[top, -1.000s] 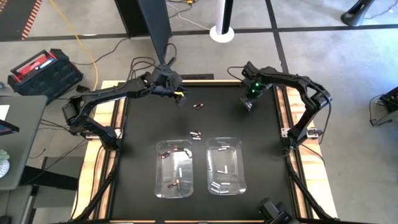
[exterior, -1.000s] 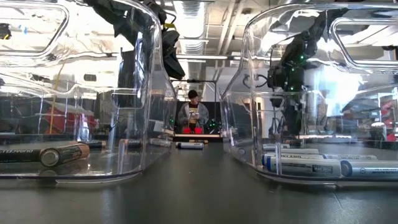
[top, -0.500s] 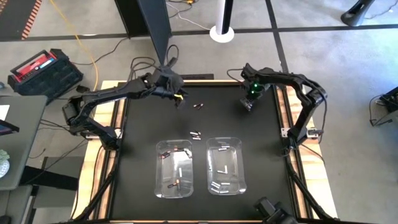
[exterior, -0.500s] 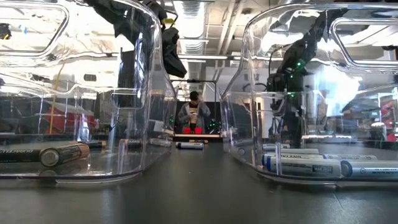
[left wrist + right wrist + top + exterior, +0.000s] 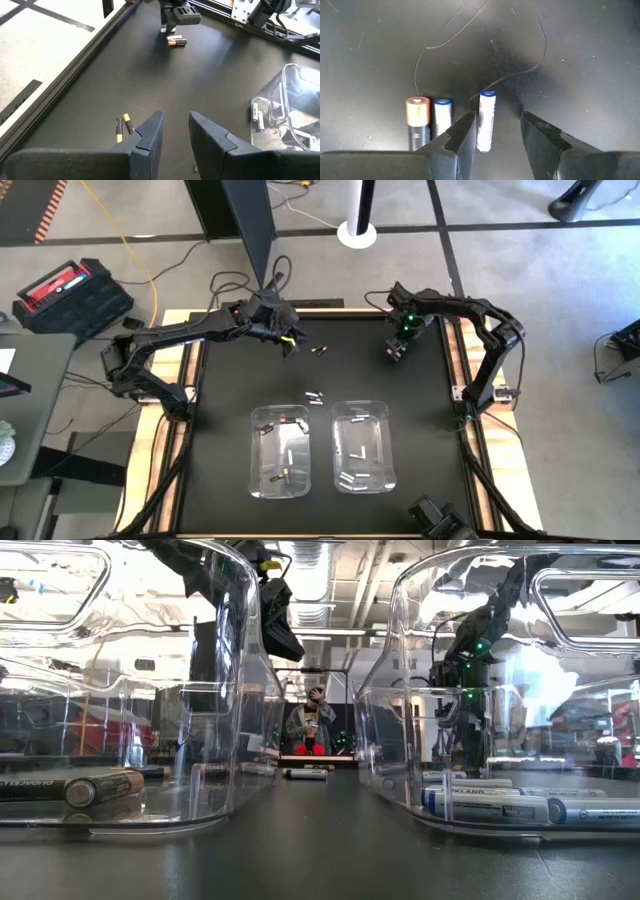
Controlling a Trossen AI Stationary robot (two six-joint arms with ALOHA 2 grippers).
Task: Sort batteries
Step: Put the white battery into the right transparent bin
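Batteries are spread over the black tabletop [image 5: 230, 410] and in two clear bins. The left bin [image 5: 281, 451] holds dark copper-marked cells, the right bin [image 5: 363, 446] white ones. A loose pair [image 5: 315, 395] lies just beyond the bins, and another pair [image 5: 320, 351] lies near the far edge.

Over the far right of the tabletop, the right gripper [image 5: 496, 131] hangs low above three cells lying side by side: a copper-topped battery [image 5: 418, 120], a blue-capped white battery [image 5: 442, 116] touching it, and another white battery [image 5: 486, 120] just beside them, lying between the gripper's fingers. The fingers stand apart and clamp nothing.

Near the far edge, left of centre, the left gripper [image 5: 176, 131] hovers with its fingers slightly apart and empty; two dark yellow-tipped cells [image 5: 123, 127] lie just beside it.

A person [image 5: 314, 722] sits in the room beyond.
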